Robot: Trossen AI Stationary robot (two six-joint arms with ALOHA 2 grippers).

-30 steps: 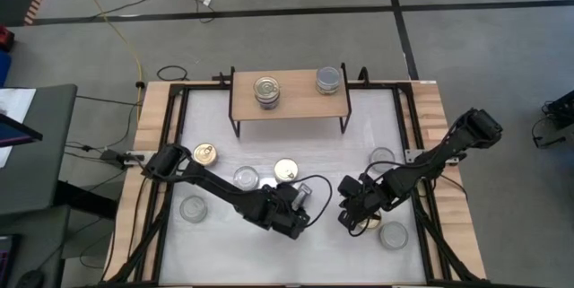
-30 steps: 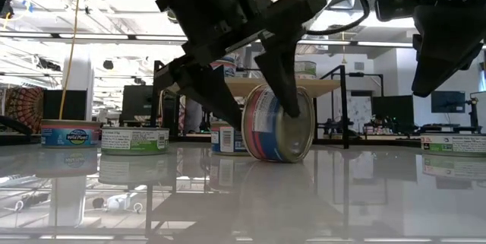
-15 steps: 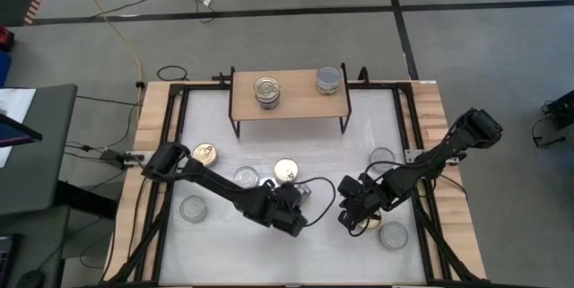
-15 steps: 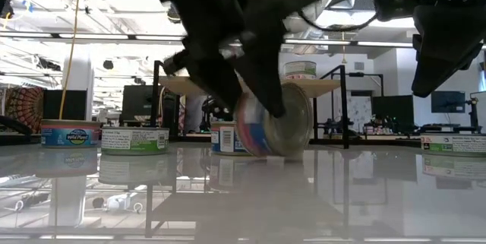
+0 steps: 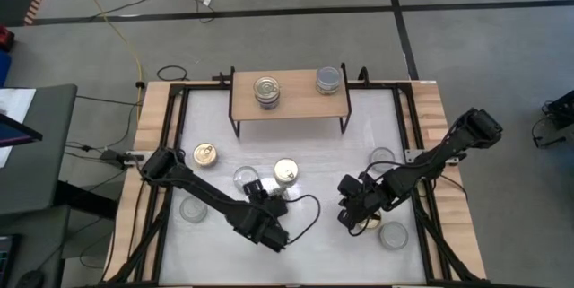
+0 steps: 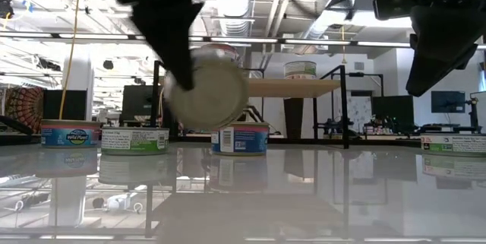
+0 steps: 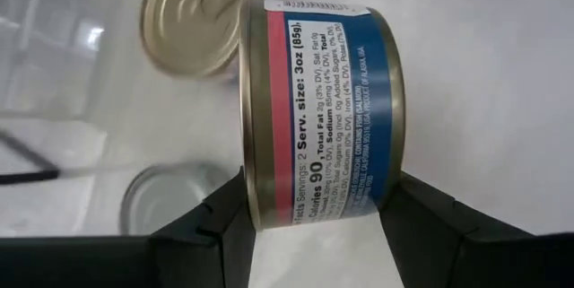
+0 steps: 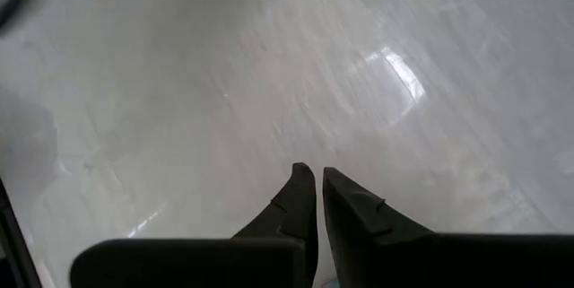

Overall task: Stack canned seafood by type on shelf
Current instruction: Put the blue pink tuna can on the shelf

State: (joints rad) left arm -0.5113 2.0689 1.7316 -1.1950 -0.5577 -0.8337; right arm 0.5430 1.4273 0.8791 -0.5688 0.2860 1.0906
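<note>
My left gripper is shut on a canned seafood tin with a blue and pink label, which hangs above the tabletop left of centre. The light-wood shelf stands at the far edge and carries a two-tin stack and a grey-lidded tin. Loose tins rest on their bases on the table: two gold-lidded and silver-lidded ones. My right gripper hovers shut and empty over the table's right half. My left gripper pinches the tin by its two flat ends, one finger on the pink-banded end's rim and the other on the blue end's rim. The fingers slant downward. The tin lies on its side in the hold, lifted clear of the table.
Two more silver-lidded tins sit near my right arm. A black frame borders the white tabletop. In the low view, tins line the table's left, centre and right.
My left gripper has shut on the tin that stood on edge on the table, then risen and moved toward the table's left edge while rolling. The tin is now lifted clear, with a flat end turned toward the near edge.
</note>
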